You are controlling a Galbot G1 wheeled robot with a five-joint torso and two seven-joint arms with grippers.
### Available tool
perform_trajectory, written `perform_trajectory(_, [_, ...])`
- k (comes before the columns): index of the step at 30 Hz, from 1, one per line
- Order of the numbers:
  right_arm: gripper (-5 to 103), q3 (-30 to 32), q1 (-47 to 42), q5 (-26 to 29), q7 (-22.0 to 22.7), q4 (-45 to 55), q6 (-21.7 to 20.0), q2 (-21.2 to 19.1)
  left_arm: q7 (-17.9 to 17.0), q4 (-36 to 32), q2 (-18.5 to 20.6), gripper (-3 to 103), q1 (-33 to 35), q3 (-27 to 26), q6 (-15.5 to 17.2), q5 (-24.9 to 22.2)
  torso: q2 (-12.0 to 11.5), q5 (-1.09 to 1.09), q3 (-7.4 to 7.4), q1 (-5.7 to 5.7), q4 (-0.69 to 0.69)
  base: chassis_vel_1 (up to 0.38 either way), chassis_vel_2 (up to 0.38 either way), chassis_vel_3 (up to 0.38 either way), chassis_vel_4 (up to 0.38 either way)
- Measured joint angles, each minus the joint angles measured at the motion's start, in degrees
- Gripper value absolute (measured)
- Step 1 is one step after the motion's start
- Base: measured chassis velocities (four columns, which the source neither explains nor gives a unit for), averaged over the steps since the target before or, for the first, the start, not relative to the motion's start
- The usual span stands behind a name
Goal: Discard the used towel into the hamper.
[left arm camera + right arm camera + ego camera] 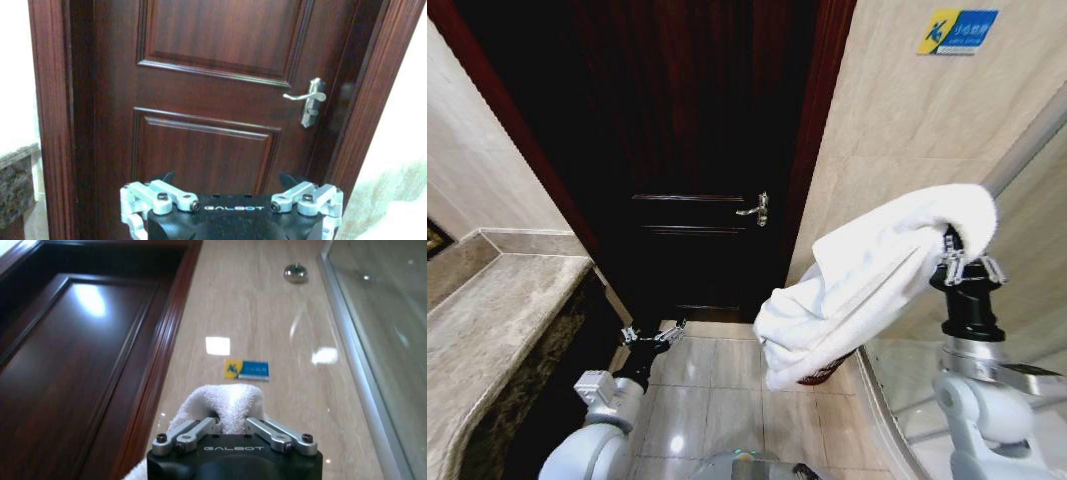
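The right hand (949, 256) is raised high beside the glass screen (1027, 260), its fingers closed on one end of a white towel (867, 275).

The dark wooden door (697, 130) is seen shut ahead, set in a beige tiled wall (897, 110), with a stone worktop (497, 320) at the robot's left. The towel is draped down and leftward from the right hand, well above the tiled floor (707, 400). A small part of the reddish-brown hamper (829, 372) is glimpsed on the floor beneath the towel's lower edge, near the base of the glass screen. The left hand (653, 336) is held low near the worktop's edge, its fingers spread wide and holding nothing. A silver lever handle (756, 209) and a small blue sign (958, 31) are also visible.
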Motion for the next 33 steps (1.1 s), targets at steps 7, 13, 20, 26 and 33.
perform_trajectory(7, [6,-0.2,1.2,1.1,-0.7,-2.7,0.0,-1.2,0.0,0.0,0.0,100,0.0,0.0,0.0,0.0,0.0,0.01,-0.01,-0.01,0.00,0.000,0.000,0.000,0.000])
perform_trajectory(13, [6,-0.2,2.5,1.9,-1.2,-4.8,-0.4,-2.7,0.0,0.0,0.0,100,0.0,0.0,0.0,0.0,0.0,0.01,-0.02,-0.02,-0.01,0.000,0.000,0.000,0.000])
perform_trajectory(20, [6,-1.8,5.4,1.8,-0.8,-7.0,-1.5,-4.0,0.0,0.0,0.0,100,0.0,0.0,0.0,0.0,-0.1,0.01,-0.02,-0.02,-0.01,0.000,0.000,0.000,0.000])
perform_trajectory(26, [6,-2.7,8.3,1.8,-0.9,-9.8,-1.9,-5.0,0.0,0.0,0.0,100,0.0,0.0,0.0,0.0,-0.1,0.01,-0.02,-0.03,0.00,0.000,0.000,0.000,0.000])
perform_trajectory(33, [6,-3.2,11.9,4.6,-2.0,-15.4,-1.9,-6.8,0.0,0.0,0.0,100,0.0,0.0,0.0,0.0,-0.1,0.01,-0.03,-0.04,0.00,0.000,0.000,0.000,0.000])
